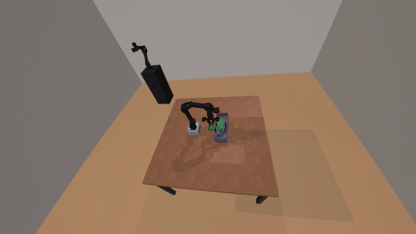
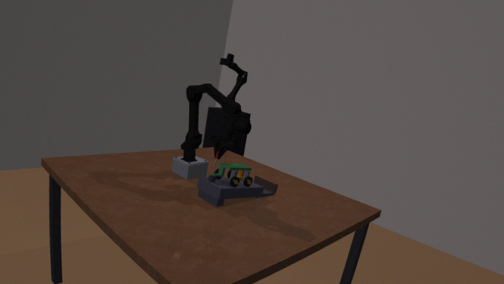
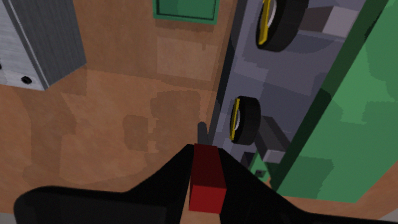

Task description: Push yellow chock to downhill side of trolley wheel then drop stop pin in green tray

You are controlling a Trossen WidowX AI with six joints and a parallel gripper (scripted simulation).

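Observation:
My gripper [image 1: 211,122] [image 2: 219,154] [image 3: 203,152] is shut on the red-headed stop pin [image 1: 211,124] [image 2: 216,155] [image 3: 207,182], whose grey shaft points down. The pin is in the air, beside the ramp [image 1: 220,139] [image 2: 240,193] [image 3: 287,75] on the arm base's side. The green tray [image 1: 210,129] [image 3: 185,20] lies between base and ramp, at the top edge of the wrist view. The green trolley [image 1: 220,123] [image 2: 236,166] [image 3: 365,115] stands on the ramp. The chock's orange handle [image 2: 241,174] shows beneath the trolley in the exterior view; its base and any wheel contact are hidden.
The arm's grey base block [image 1: 193,129] [image 2: 190,167] [image 3: 55,45] stands across the tray from the ramp. An upright end board [image 1: 222,114] [image 2: 266,184] closes the ramp's downhill end. A black pedestal [image 1: 158,85] with another arm stands beyond the table.

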